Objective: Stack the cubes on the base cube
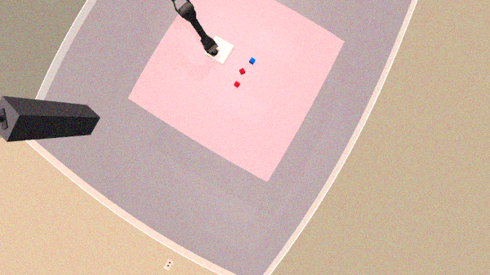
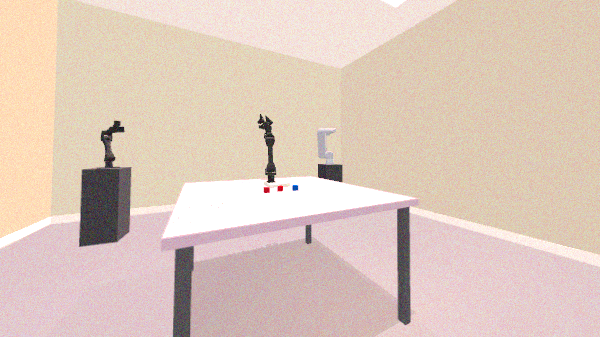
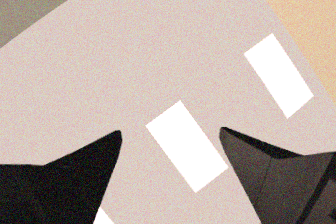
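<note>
Two red cubes and one blue cube rest apart on the table, in a loose row with gaps between them and nothing on top of any. The blue cube [image 1: 252, 60] [image 2: 295, 188] is at one end of the row. One red cube [image 1: 242, 71] [image 2: 280, 188] is in the middle. The other red cube [image 1: 237, 84] [image 2: 266, 190] is at the other end. The frames do not mark which cube is fixed. My gripper [image 2: 264, 117] [image 3: 171, 133] is open and empty, held high above the table on the upright arm, facing the ceiling. It is far from all the cubes.
The arm stands on a white plate [image 1: 226, 51] beside the cubes on the table [image 1: 245, 131] [image 2: 300, 208]. A dark pedestal [image 2: 100, 206] with another arm stands off to the left, and a pale arm [image 2: 322, 146] stands behind. Ceiling lights [image 3: 186, 146] show in the wrist view.
</note>
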